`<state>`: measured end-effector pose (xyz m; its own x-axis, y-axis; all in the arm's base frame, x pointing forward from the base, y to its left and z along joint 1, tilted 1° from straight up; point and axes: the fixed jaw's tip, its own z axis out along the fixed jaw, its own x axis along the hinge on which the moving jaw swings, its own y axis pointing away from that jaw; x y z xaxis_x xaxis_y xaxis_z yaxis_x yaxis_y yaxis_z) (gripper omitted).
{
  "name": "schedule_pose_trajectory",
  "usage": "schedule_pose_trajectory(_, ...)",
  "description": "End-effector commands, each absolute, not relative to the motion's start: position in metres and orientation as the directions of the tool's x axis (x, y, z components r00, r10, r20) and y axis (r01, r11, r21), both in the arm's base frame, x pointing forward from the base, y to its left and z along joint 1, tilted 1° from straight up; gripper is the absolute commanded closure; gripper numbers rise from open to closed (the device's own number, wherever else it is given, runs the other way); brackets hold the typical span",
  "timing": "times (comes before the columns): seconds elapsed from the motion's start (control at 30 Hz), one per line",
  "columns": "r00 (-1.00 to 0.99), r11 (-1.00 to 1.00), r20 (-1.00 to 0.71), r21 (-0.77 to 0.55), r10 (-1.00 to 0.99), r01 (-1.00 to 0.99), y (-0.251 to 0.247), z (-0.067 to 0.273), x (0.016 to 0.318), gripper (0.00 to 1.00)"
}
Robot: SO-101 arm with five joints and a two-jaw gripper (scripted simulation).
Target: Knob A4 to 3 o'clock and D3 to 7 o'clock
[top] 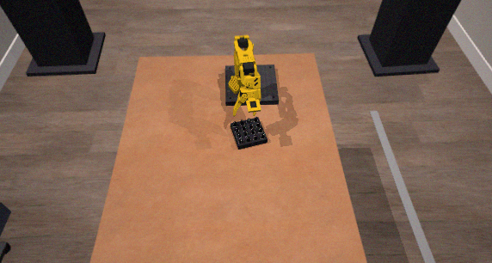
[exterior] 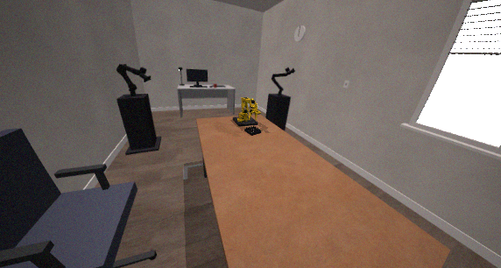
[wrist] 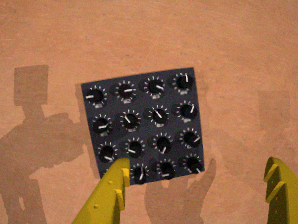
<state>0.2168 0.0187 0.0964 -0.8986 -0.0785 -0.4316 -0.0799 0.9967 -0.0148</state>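
Top view: knob box (top: 249,132) just below centre frame on orange worktop (top: 193,192), slightly rotated; yellow arm (top: 245,68) above it on dark base plate (top: 271,99); tool (top: 247,108) hanging just above box's upper edge.
Exterior view: knob box (exterior: 252,130) small, centre frame, near arm (exterior: 247,109).
Wrist view: knob box (wrist: 145,125) centre frame; tool (wrist: 200,209) partly open, gripping nothing; finger (wrist: 109,196) tip overlapping box's lower-left edge.

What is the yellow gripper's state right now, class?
Yellow gripper: open, holding nothing, above the black square knob box.
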Motion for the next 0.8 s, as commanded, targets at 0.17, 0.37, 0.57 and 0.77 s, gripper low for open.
schedule_pose_trajectory(0.17,-0.9,0.998,-0.432,-0.01,-0.061,-0.063,0.0171,0.0957,0.2191,0.6)
schedule_pose_trajectory(0.37,-0.9,0.998,-0.432,-0.01,-0.061,-0.063,0.0171,0.0957,0.2191,0.6)
schedule_pose_trajectory(0.57,-0.9,0.998,-0.432,-0.01,-0.061,-0.063,0.0171,0.0957,0.2191,0.6)
schedule_pose_trajectory(0.77,-0.904,0.997,-0.421,-0.013,-0.078,-0.08,0.0188,0.0949,0.2154,0.6)
